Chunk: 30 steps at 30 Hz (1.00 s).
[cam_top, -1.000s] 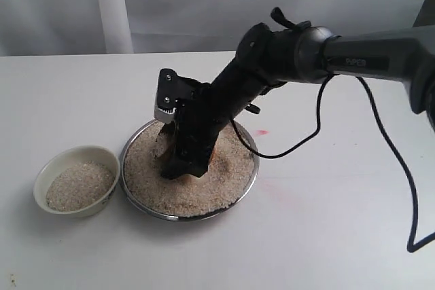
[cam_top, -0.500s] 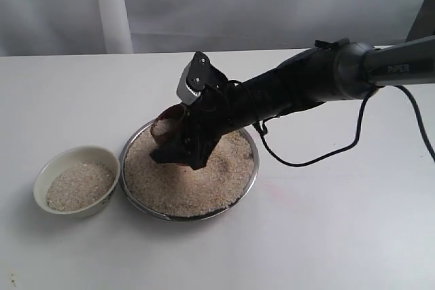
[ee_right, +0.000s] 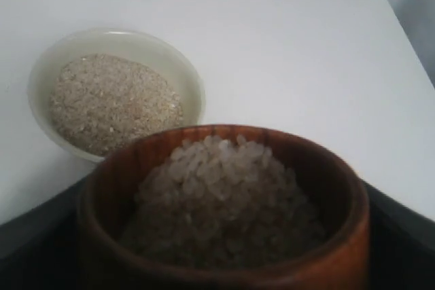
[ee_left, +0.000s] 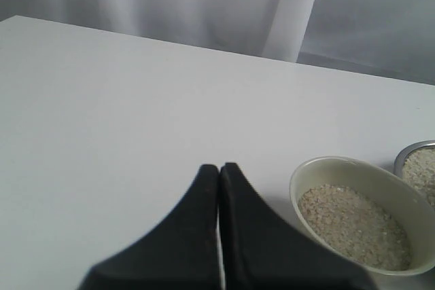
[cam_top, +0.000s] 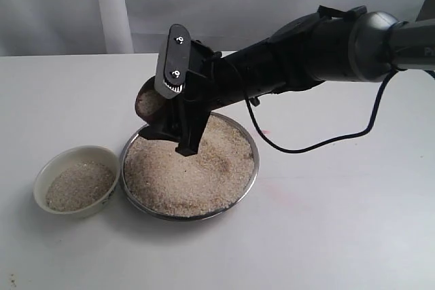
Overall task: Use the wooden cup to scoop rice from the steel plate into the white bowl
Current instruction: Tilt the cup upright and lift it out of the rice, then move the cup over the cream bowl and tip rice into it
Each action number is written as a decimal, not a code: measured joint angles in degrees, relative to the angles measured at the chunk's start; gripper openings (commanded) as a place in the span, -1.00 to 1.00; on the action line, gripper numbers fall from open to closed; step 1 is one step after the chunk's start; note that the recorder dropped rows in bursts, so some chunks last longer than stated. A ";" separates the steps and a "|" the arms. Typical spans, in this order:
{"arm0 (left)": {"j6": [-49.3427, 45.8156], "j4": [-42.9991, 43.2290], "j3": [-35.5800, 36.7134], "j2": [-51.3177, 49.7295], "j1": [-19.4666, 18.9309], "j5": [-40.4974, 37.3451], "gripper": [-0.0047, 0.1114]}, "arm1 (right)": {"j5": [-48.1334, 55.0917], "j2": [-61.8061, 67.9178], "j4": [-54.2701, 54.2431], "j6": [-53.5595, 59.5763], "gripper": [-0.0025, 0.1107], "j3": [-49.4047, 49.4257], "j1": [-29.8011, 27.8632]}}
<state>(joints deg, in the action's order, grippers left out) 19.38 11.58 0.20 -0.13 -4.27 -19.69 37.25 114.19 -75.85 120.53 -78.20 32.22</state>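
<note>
Tabletop point(cam_top: 326, 236), plain and white, carries the whole set-up, with the steel plate point(cam_top: 253, 168) as its hub, piled with rice point(cam_top: 190, 178) as the stock to draw from. Over the plate's far left edge reaches the right arm point(cam_top: 306, 59), and its right gripper point(cam_top: 170, 134) clamps the wooden cup point(cam_top: 145, 102), jaws spread wide around the barrel-shaped body. The cup hangs clear above the plate, on the side facing the white bowl point(cam_top: 47, 171), probably poised for the carry across. Just left of the plate, the bowl stands close to its rim, so the trip is short; it is already partly filled. Farther from the plate than the bowl, the left gripper point(ee_left: 219, 171) waits with fingers pressed together on nothing, seemingly parked out of the way. In the right wrist view a mound of grains point(ee_right: 224, 195) fills the cup, mouth upward so nothing spills.
</note>
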 measured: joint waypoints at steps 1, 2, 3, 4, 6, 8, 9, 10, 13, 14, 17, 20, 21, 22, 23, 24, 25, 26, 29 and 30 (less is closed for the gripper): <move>0.00 0.00 0.00 0.00 0.00 0.00 -0.92 | -0.79 -0.37 0.00 0.00 -0.96 0.00 0.58; 0.00 0.00 0.00 0.00 0.00 0.00 -0.92 | -1.29 -0.53 0.09 0.00 -0.96 0.00 0.99; 0.00 0.00 0.00 0.00 0.00 0.00 -0.92 | -2.12 -0.83 0.09 0.00 -0.96 0.00 1.39; 0.00 0.00 0.00 0.00 0.00 0.00 -0.92 | -3.57 -1.09 0.21 0.00 -0.96 0.00 2.04; 0.00 0.00 0.00 0.00 0.00 0.00 -0.92 | -5.94 -1.33 1.89 -1.26 -0.96 -0.14 2.98; 0.00 0.00 0.00 0.00 0.00 0.00 -0.92 | -8.31 -1.43 4.81 -4.08 -0.96 -1.42 4.28; 0.00 0.00 0.00 0.00 0.00 0.00 -0.92 | -9.47 -1.43 5.87 -5.19 -0.96 -2.20 4.97; 0.00 0.00 0.00 0.00 0.00 0.00 -0.92 | -10.41 -1.43 6.47 -5.95 -0.96 -3.06 5.70; 0.00 0.00 0.00 0.00 0.00 0.00 -0.92 | -12.84 -1.43 9.15 -7.28 -0.96 -5.70 8.34; 0.00 0.00 0.00 0.00 0.00 0.00 -0.92 | -13.67 -1.43 10.34 -8.00 -0.96 -6.66 9.13; 0.00 0.00 0.00 0.00 0.00 0.00 -0.92 | -17.22 -1.43 14.67 -11.05 -0.96 -8.73 11.73; 0.00 0.00 0.00 0.00 0.00 0.00 -0.92 | -21.61 -1.31 18.40 -12.05 -0.96 -9.39 14.47; 0.00 0.00 0.00 0.00 0.00 0.00 -0.92 | -23.08 -1.10 19.45 -12.19 -0.96 -9.50 15.29; 0.00 0.00 0.00 0.00 0.00 0.00 -0.92 | -24.59 -0.81 20.28 -12.33 -0.96 -9.50 16.05; 0.00 0.00 0.00 0.00 0.00 0.00 -0.92 | -25.93 -0.36 21.04 -12.33 -0.96 -9.50 16.79; 0.00 0.00 0.00 0.00 0.00 0.00 -0.92 | -26.92 0.08 21.49 -12.41 -0.96 -9.50 17.27; 0.00 0.00 0.00 0.00 0.00 0.00 -0.92 | -28.20 0.65 22.08 -12.41 -0.96 -9.50 17.80; 0.00 0.00 0.00 0.00 0.00 0.00 -0.92 | -29.36 1.34 22.55 -12.41 -0.96 -9.50 18.44; 0.00 0.00 0.00 0.00 0.00 0.00 -0.92 | -33.21 3.26 24.41 -12.54 -0.96 -9.50 19.67; 0.00 0.00 0.00 0.00 0.00 0.00 -0.92 | -34.21 3.79 25.49 -12.54 -0.96 -9.50 20.14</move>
<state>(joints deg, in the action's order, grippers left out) 19.38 11.58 0.20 -0.13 -4.27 -19.69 3.04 117.98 -50.36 107.99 -87.70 52.36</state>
